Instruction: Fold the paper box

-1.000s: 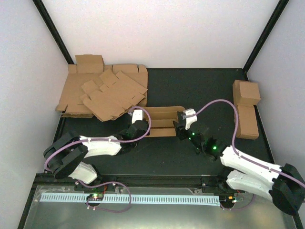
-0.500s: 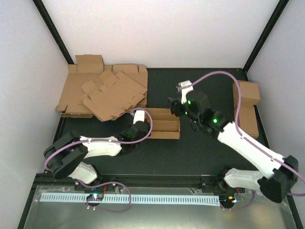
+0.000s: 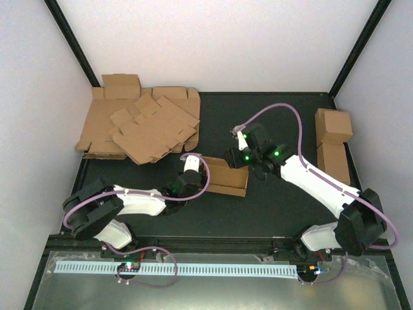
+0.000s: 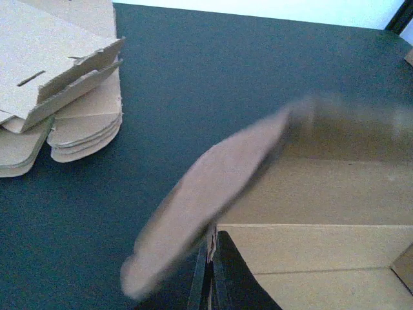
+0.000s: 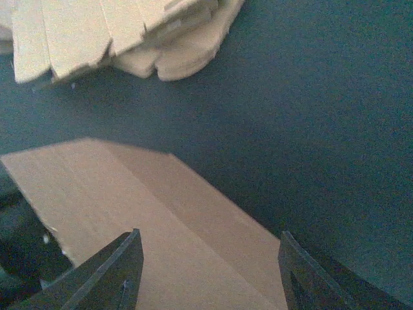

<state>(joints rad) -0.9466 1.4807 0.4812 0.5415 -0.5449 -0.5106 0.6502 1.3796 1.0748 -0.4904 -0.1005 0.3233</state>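
Left arm lies low and outstretched, the left gripper pinching an end wall of the paper box. Right arm arches over, the right gripper spread wide, with cardboard beneath its fingertips.

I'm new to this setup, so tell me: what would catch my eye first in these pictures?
The half-folded paper box mid-table, its left end pinched by the left gripper while the right gripper hangs open over its right end. Next, the messy stack of flat blanks in the far left corner.
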